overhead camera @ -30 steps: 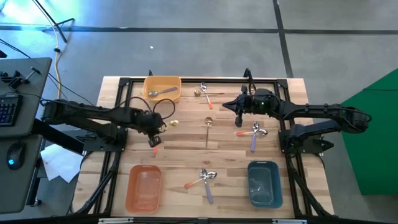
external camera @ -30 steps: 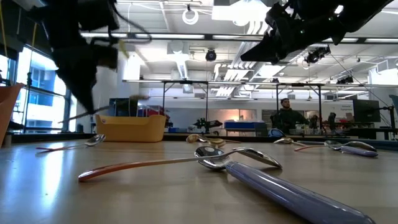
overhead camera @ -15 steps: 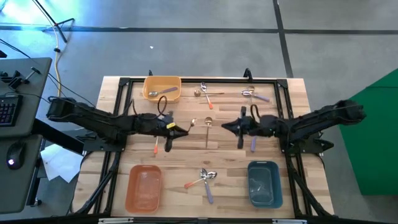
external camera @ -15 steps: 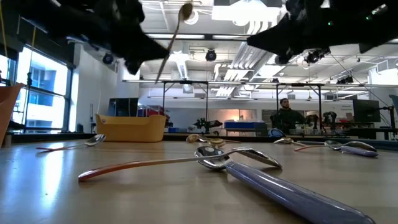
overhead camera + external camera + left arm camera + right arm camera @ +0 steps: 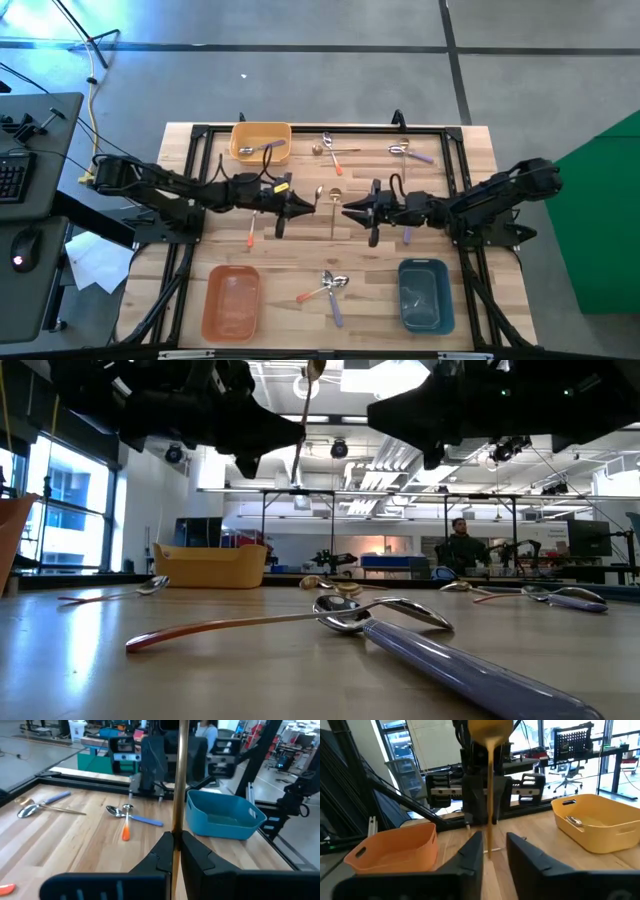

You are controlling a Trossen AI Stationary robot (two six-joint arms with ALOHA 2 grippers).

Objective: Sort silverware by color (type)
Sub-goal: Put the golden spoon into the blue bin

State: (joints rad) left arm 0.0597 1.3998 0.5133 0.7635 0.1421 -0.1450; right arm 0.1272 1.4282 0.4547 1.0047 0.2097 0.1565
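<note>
A gold spoon (image 5: 306, 418) stands upright in the air over the table's middle, bowl up, with my left gripper (image 5: 308, 205) shut on it. My right gripper (image 5: 350, 212) faces it from the right. It is open, with its fingertips still short of the handle. More spoons lie flat on the wood: a gold one (image 5: 333, 212), an orange-handled one (image 5: 248, 236), a crossed pair (image 5: 328, 287), and some near the far edge (image 5: 330, 148). My left gripper pinches the gold spoon's handle at its lower half (image 5: 176, 827) between its two fingers. The fingers lie level, coming from the table's left, across the handle. The spoon stands nearly upright with its bowl (image 5: 490, 729) on top, lifted clear of the table.
A yellow bin (image 5: 262, 140) with a spoon in it stands at the far left, an orange bin (image 5: 232, 300) at the near left and a blue bin (image 5: 424, 293) at the near right. A black frame borders the table. A person shows far behind in the low view.
My left gripper has gone toward the table's right and tipped up from pointing down to level. This has swung the gold spoon from lying nearly flat to upright. My right gripper has come toward the near edge and the left, until it faces the spoon.
</note>
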